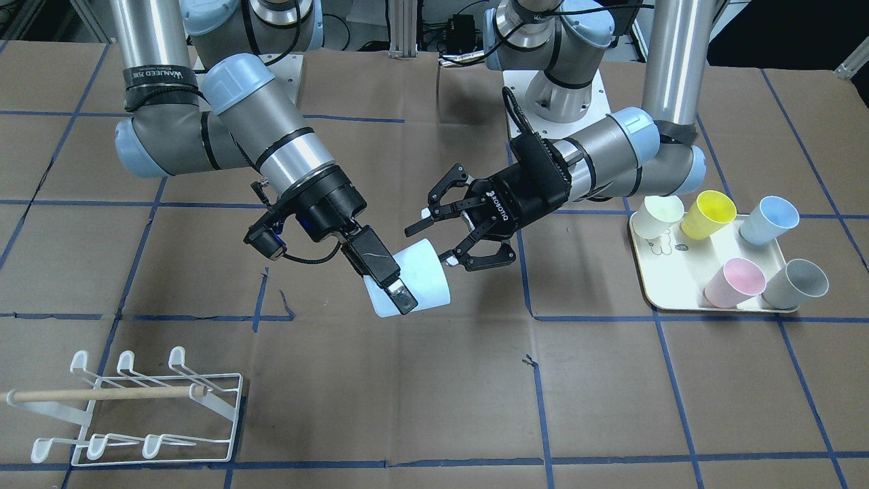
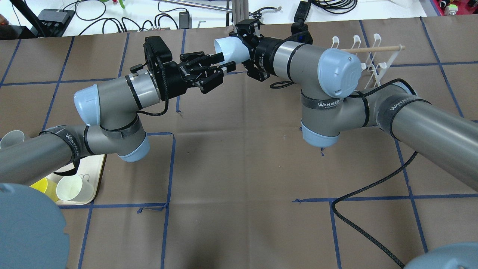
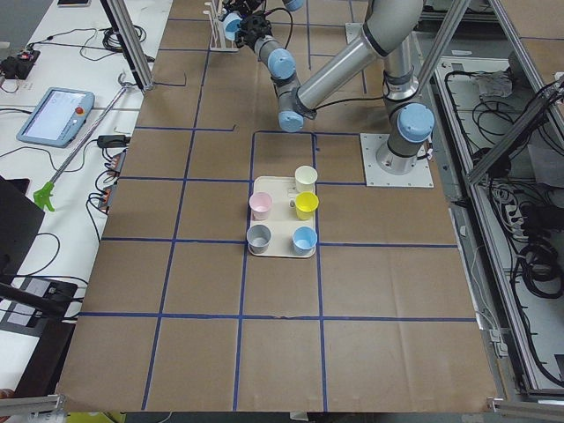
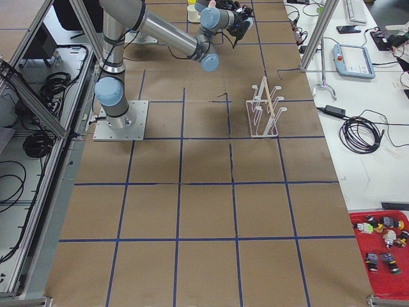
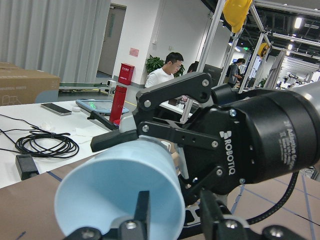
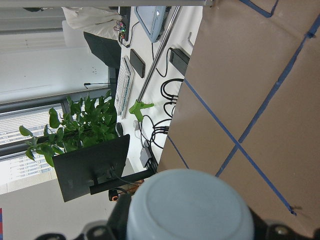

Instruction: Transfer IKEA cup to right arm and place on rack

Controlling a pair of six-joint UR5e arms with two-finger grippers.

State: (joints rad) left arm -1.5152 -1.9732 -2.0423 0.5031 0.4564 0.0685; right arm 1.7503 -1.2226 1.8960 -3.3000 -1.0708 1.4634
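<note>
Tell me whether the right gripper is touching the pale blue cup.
Touching. In the front-facing view a black finger of the right gripper lies flat against the wall of the pale blue cup, with no gap between them.

tray [image 1: 679, 278] holds: cream cup [image 1: 662, 216], yellow cup [image 1: 709, 214], blue cup [image 1: 769, 219], pink cup [image 1: 734, 282], grey cup [image 1: 796, 284] | table [image 1: 611, 407]: brown, blue-taped squares

Rack [image 2: 375, 48] — apparently part-hidden — overhead

Matt plastic, coated wire, brown paper
The pale blue cup [image 1: 428, 282] looks like smooth matt plastic; the rack [image 1: 153, 443] is white coated wire with a bare wooden dowel [image 1: 102, 393]; the table cover [image 1: 611, 407] is probably creased matt paper.
</note>
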